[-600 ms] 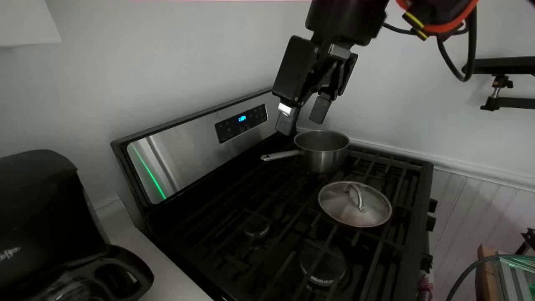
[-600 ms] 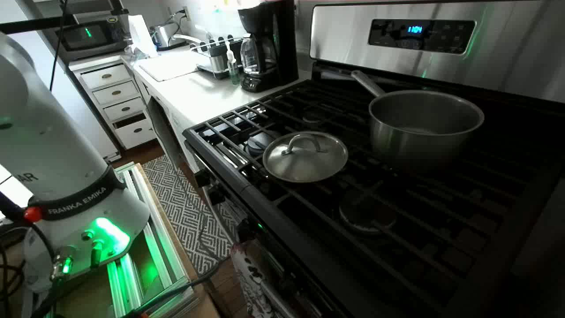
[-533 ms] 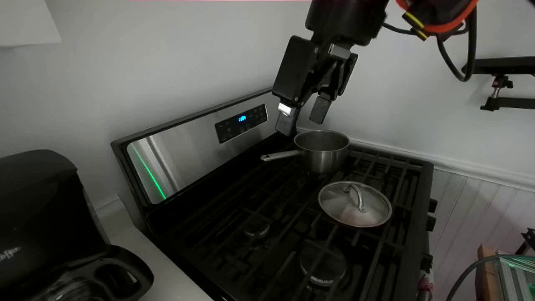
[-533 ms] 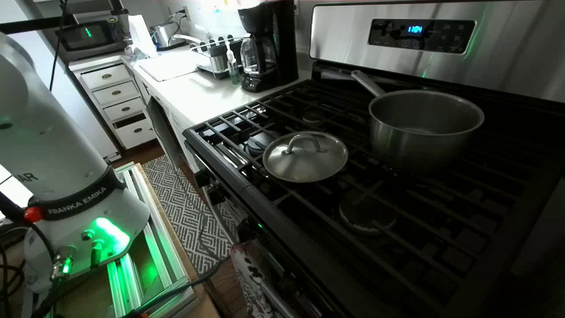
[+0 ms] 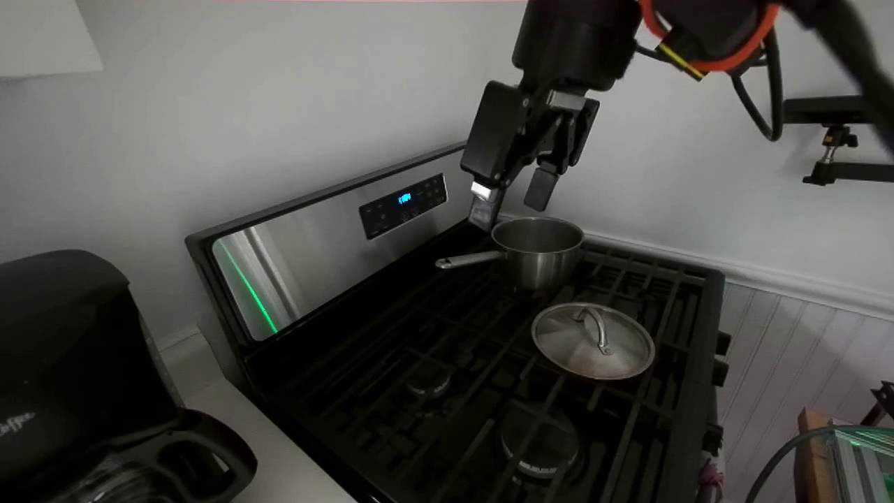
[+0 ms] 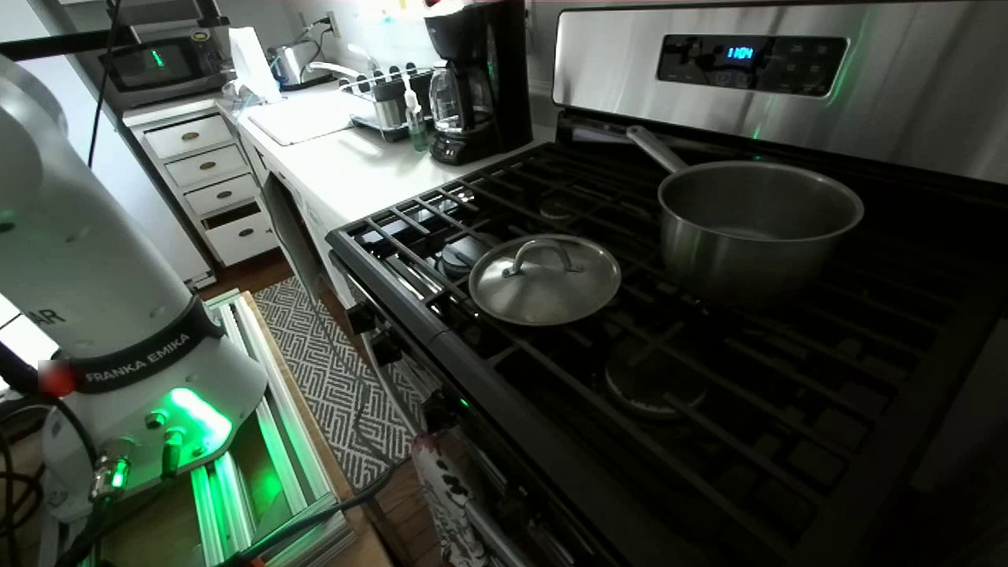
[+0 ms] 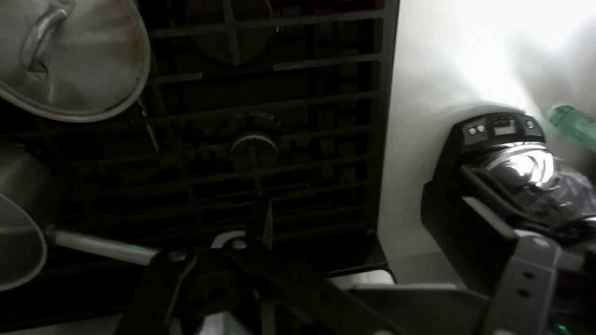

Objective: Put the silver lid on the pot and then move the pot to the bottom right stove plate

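Observation:
The pot (image 5: 539,269), a shiny steel saucepan, stands uncovered on the grate in both exterior views (image 6: 748,256); part of it shows at the left of the wrist view (image 7: 22,184). The silver lid (image 5: 580,353) lies flat on the grate beside it, handle up, also in an exterior view (image 6: 543,295) and the wrist view (image 7: 95,60). My gripper (image 5: 511,201) is open and empty, raised over the stove's back. In the wrist view its fingers (image 7: 376,221) are spread wide, and a linkage covers the pot handle's end. The front right burner (image 6: 657,382) is dark under its grate.
The back panel (image 5: 314,258) rises behind the grates. Other burners (image 5: 539,440) lie towards the coffee maker (image 5: 70,349). That machine stands on the counter (image 6: 346,177) beside the stove. A wall (image 5: 698,230) borders the stove's far side in an exterior view.
My gripper has moved slightly down, and the wrist has shifted a little left in an exterior view. It stays open. The pot and the lid have not moved.

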`<state>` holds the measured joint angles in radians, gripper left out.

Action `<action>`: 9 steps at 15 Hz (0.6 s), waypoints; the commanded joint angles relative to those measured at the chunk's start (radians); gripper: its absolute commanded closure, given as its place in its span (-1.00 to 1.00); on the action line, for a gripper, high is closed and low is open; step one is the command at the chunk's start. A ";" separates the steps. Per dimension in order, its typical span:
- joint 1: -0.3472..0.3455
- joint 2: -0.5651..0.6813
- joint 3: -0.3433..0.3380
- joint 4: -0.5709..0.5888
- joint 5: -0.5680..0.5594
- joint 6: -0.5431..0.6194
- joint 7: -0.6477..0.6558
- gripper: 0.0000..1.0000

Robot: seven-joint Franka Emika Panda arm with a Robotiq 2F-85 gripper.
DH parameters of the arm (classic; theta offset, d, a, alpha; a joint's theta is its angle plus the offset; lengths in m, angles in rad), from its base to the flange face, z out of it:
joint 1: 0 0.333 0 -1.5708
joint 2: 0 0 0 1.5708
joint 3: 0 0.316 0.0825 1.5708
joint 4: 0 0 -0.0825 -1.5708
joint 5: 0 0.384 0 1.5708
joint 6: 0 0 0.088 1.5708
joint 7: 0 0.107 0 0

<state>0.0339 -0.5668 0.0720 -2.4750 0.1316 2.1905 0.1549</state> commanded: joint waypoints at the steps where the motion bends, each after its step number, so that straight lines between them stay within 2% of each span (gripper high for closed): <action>1: -0.101 0.119 -0.008 0.025 -0.086 0.018 0.079 -1.00; 4: -0.150 0.192 -0.039 0.037 -0.126 -0.006 0.084 -1.00; 9: -0.206 0.253 -0.069 -0.025 -0.197 0.054 0.151 -1.00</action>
<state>-0.1520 -0.3463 0.0170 -2.4738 -0.0150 2.1997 0.2450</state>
